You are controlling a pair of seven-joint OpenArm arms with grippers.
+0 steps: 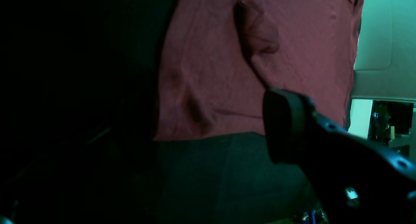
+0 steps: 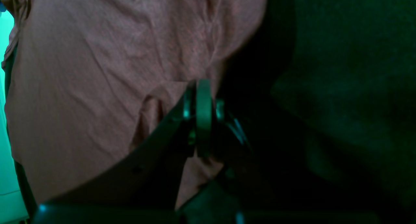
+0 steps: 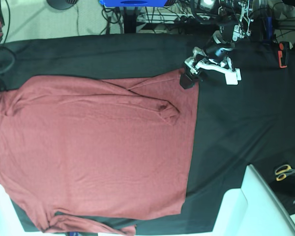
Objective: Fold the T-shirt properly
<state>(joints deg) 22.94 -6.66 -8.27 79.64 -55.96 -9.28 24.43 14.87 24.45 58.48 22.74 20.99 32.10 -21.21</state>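
Sleeve fold looks like the step in hand, as we read it: T-shirt lies spread over the black table covering, filling most of its left part and running off the left edge of the base view, hem line toward the middle of the table, one sleeve already laid diagonally across the chest with its cuff near the far hem corner. Left gripper sits right at that far hem corner, jaws spread and holding nothing; in the left wrist view one pad hangs over the hem edge where red meets black. We'd drop both pads onto the corner so they pinch the full layer stack, not just the top ply, then lift only enough to clear before carrying across. Right gripper is clenched; the right wrist view shows it pressed among bunched cloth, but we cannot tell whether it actually has fabric pinched. Base view shows no trace of it. Cloth itself: plain brick-red thin knit, limp, fine creases all over, no print; near sleeve trails along the near table edge, partly crumpled, so it should be flattened first. Scissors lie well apart at the right edge.
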